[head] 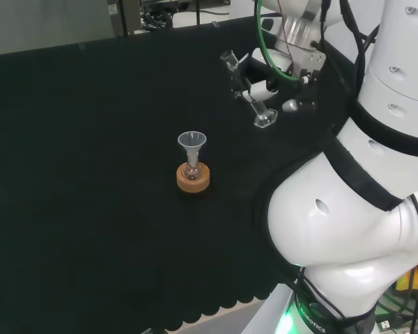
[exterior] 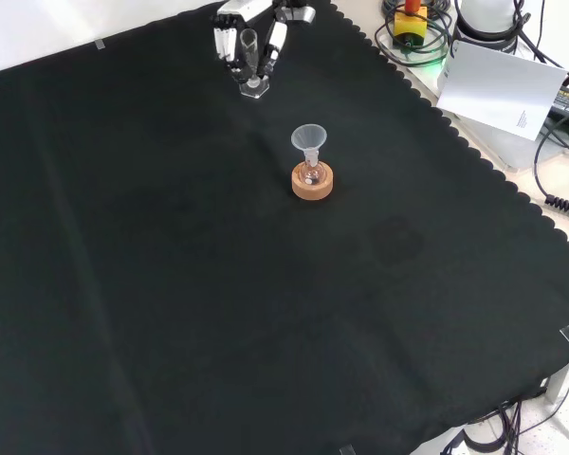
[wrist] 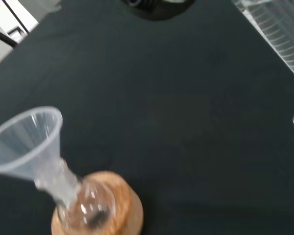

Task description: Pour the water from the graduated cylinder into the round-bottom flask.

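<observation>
The hand [exterior: 249, 38] has its fingers curled around the graduated cylinder [exterior: 250, 59], holding it tilted above the cloth [exterior: 171, 284]. In the front view, the round-bottom flask [exterior: 311, 173] sits nearer and a little right, on its cork ring [exterior: 312, 183] with a funnel [exterior: 309, 140] on top

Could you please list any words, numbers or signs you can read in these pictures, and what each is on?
Graduated cylinder, held by the robot hand: scale lines, no numbers legible.
White sheet beside the cloth: a small mark, too small to read.
Arm base: lettering, too small to read.
</observation>
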